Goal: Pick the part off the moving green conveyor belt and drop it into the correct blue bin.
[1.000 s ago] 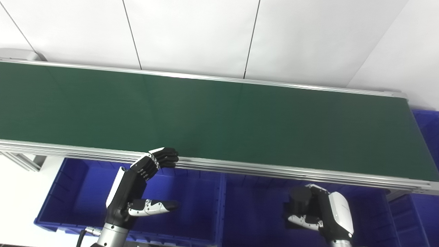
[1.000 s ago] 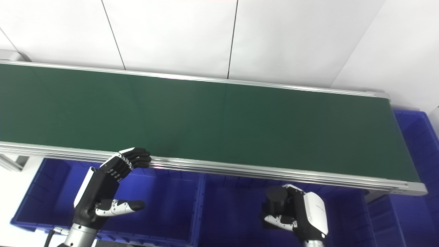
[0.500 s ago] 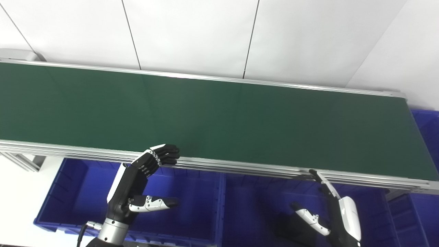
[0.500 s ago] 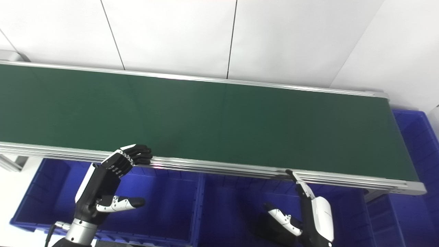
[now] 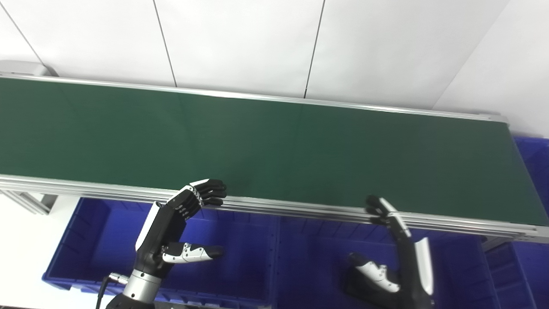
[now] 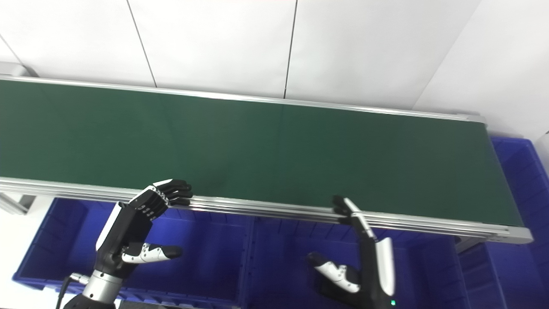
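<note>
The green conveyor belt (image 5: pixel 274 146) runs across the view and carries no part. My left hand (image 5: pixel 176 227) is open over the left blue bin (image 5: pixel 98 240). Its fingers curl against the belt's near rail, its thumb sticks out, and it holds nothing. My right hand (image 5: pixel 399 257) is open above the middle blue bin (image 5: pixel 313 257), with fingers stretched up to the rail and the thumb spread. A dark shape (image 5: pixel 356 288) sits low in that bin under the thumb. I cannot tell whether it is the part or the palm's shadow.
The belt's aluminium near rail (image 5: pixel 300 210) overhangs the bins' far edges. A third blue bin (image 5: pixel 532 159) stands past the belt's right end. White wall panels rise behind the belt. A white floor patch (image 5: pixel 25 249) shows at the lower left.
My right hand, shut on a black part one second ago, has opened and lifted its fingers to the rail. The left hand rose slightly.
</note>
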You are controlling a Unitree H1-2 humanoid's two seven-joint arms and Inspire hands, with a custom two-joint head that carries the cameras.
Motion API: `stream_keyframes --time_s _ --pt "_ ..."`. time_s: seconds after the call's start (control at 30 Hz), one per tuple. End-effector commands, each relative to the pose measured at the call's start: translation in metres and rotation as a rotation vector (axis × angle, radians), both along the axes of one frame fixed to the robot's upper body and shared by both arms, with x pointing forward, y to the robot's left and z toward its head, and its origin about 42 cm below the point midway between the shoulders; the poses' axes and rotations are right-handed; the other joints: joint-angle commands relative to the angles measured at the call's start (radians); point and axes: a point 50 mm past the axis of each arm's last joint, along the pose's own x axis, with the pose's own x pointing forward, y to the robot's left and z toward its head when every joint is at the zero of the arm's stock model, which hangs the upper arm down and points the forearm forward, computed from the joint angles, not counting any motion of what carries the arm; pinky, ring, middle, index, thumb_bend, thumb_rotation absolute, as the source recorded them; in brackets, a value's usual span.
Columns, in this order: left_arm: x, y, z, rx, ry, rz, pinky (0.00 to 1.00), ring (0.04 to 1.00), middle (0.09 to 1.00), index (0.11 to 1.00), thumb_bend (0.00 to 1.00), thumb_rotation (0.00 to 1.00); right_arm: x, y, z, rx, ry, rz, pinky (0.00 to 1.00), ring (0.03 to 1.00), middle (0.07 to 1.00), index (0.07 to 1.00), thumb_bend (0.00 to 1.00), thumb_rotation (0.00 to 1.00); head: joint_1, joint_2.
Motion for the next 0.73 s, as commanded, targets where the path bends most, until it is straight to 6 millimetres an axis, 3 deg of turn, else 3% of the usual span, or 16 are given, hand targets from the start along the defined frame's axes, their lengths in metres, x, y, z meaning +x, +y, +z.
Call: stream_keyframes --time_s 0.0,0.17,0.5,0.7 --pt "0.005 -0.001 0.007 -0.003 -0.054 -0.002 0.68 0.727 0.76 0.749 0.93 0.33 0.001 0.005 0.006 0.077 -0.037 0.02 0.67 0.751 0.802 0.814 0.76 0.67 -0.008 0.002" --pt "0.006 0.002 0.007 0.0 -0.053 -0.004 0.69 0.737 0.77 0.758 0.92 0.34 -0.002 0.015 0.002 0.149 0.005 0.054 0.69 0.755 0.806 0.816 0.79 0.57 -0.025 0.006" --pt "0.005 0.003 0.0 -0.005 -0.026 0.004 0.69 0.745 0.781 0.768 0.91 0.35 -0.005 0.02 -0.008 0.077 0.05 0.11 0.67 0.765 0.834 0.849 0.86 0.63 -0.015 0.008" --pt "0.002 0.002 -0.006 0.001 -0.005 0.005 0.68 0.743 0.779 0.763 0.9 0.34 -0.005 0.02 -0.008 0.052 0.078 0.152 0.63 0.752 0.841 0.87 0.86 0.62 -0.007 0.0"
